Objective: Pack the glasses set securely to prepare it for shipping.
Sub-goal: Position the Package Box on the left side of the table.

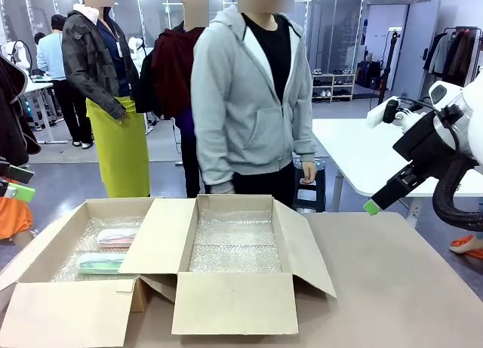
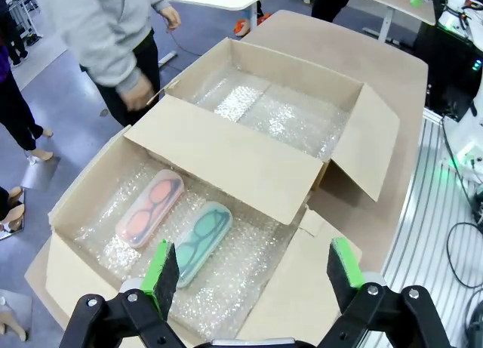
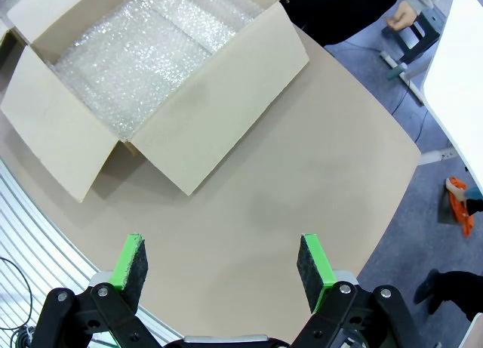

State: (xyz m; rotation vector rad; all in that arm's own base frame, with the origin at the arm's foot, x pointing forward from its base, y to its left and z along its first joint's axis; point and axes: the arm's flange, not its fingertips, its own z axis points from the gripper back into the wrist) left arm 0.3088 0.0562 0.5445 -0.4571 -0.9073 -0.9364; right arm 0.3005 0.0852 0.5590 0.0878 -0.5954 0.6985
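- The left gripper hung released above the near edge of the left cardboard box, jaws spread wide and holding nothing, with open air between its pads and the box floor.
- Inside that left box, on a bubble-wrap lining, lay the glasses set: the pale pink case and the mint green case side by side, a clear gap between them, both flat and angled the same way, pink nearer the person's side.
- One long flap of the right box leaned over toward the neighbouring left cardboard box, the two boxes standing against each other.
- The right box held bubble wrap across its floor, flaps splayed outward.
- Right of the boxes, the brown table ran bare to its rounded far corner: plenty of room there.
- The right gripper hovered over that bare stretch, well clear of the boxes, jaws apart and empty.
- A person in a grey hoodie stood at the far edge behind the boxes, arms down; a white table sat beyond.
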